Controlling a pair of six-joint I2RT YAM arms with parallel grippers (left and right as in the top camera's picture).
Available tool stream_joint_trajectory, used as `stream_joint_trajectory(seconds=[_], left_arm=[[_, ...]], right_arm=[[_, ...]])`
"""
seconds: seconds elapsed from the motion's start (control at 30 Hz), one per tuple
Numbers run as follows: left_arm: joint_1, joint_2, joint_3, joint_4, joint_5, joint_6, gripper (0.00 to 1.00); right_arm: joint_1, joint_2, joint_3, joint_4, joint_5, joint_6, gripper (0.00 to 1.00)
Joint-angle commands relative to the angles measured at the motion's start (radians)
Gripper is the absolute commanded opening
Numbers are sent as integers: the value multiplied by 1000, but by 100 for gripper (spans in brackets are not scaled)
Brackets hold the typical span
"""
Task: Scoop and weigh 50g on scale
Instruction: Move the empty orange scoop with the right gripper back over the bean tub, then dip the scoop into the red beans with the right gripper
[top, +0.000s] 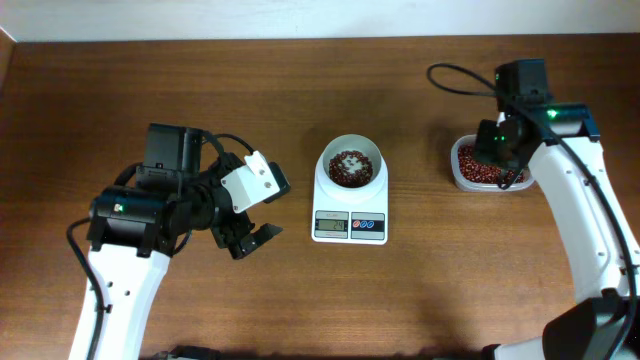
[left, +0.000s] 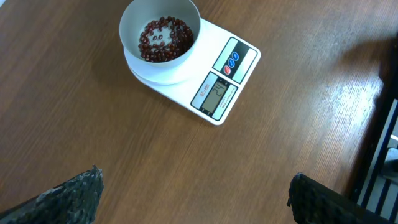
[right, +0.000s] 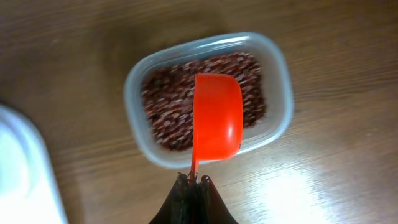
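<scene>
The white scale (top: 335, 203) stands mid-table, and its round bowl (top: 351, 141) holds a small heap of dark red-brown beans (top: 350, 169). The left wrist view shows the scale (left: 245, 59), bowl (left: 130, 28) and beans (left: 163, 38) at the top. My left gripper (left: 196, 183) hovers open over bare wood to the left of the scale, holding nothing. My right gripper (right: 193, 180) is shut on the thin handle of an orange scoop (right: 217, 118), which hangs above the beans (right: 165, 106) in the clear tub (right: 273, 74). The scoop's inside is not visible.
The clear tub (top: 462, 178) sits at the right of the table, under my right arm (top: 570, 200). My left arm (top: 150, 215) fills the left front. A pale wall edge runs along the back of the brown wooden table (top: 420, 290).
</scene>
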Motion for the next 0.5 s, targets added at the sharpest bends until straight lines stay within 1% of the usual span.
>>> stream_joint_trajectory(seconds=[0.0,0.1,0.13,0.2,0.47], left_arm=[[4,-4,14,1,7,5,99],[4,-4,14,1,7,5,99],[4,-4,14,1,7,5,99],[4,-4,14,1,7,5,99],[4,-4,14,1,7,5,99]], right_arm=[[-72,22,12,5,47,-11,4],[-107,34,12,10,47,-134,4],[-96,37,12,10,47,-134,4],[-92,68,10,-7,47,-183,4],[-88,185,3,48,46,-182,4]])
